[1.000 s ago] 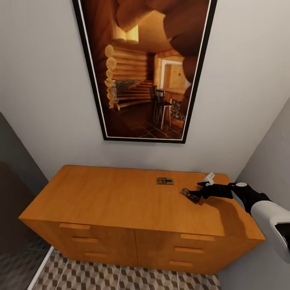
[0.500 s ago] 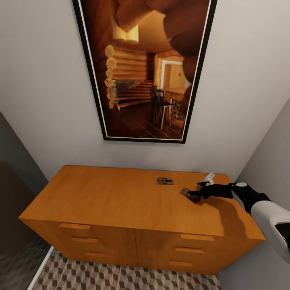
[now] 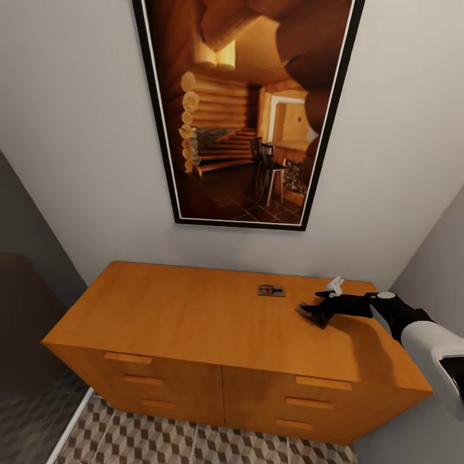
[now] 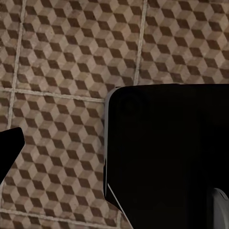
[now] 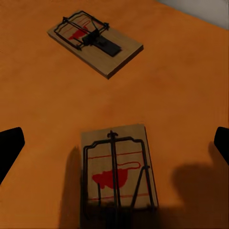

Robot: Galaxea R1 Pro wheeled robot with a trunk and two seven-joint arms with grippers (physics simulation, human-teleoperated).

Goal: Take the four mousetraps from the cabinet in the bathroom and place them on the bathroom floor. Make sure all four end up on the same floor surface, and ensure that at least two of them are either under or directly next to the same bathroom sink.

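Two mousetraps lie on the orange-brown cabinet. The far mousetrap rests flat near the back wall. The near mousetrap shows its black spring bar and red bait patch. My right gripper is open and low over the near trap, with one fingertip on each side and neither touching it. In the left wrist view, one fingertip of my left gripper hangs above the cube-patterned bathroom floor.
A large black-framed picture hangs on the wall behind the cabinet. Walls close in at both ends of the cabinet. Cube-patterned floor runs along its drawer fronts. A black robot part covers much of the left wrist view.
The whole head view has shifted, so the camera moved. Relative to the cabinet top, my right gripper sits slightly further over the near mousetrap. Both traps lie where they were.
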